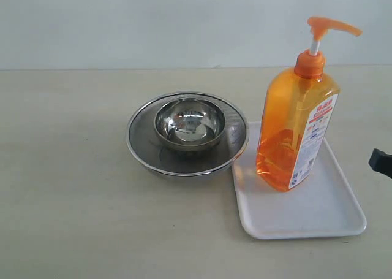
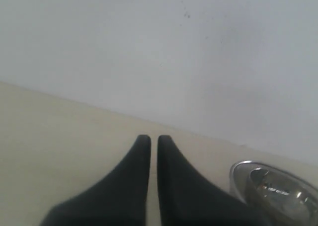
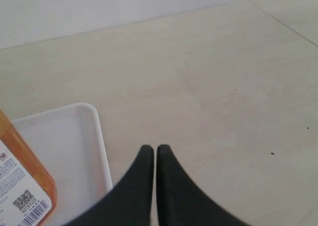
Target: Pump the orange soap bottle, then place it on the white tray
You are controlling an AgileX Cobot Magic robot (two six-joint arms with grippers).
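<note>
The orange soap bottle (image 1: 297, 129) stands upright on the white tray (image 1: 318, 214), its pump head (image 1: 331, 26) pointing right. In the right wrist view the bottle's lower corner (image 3: 22, 186) and the tray's rim (image 3: 102, 146) show beside my right gripper (image 3: 154, 149), which is shut on nothing and apart from both. A dark tip of the right gripper (image 1: 381, 162) shows at the exterior view's right edge. My left gripper (image 2: 153, 138) is shut and empty over bare table.
Two nested round steel bowls (image 1: 188, 132) sit just left of the tray, touching its corner. The outer bowl's rim (image 2: 271, 179) shows in the left wrist view. A pale wall rises behind the beige table (image 1: 67, 187).
</note>
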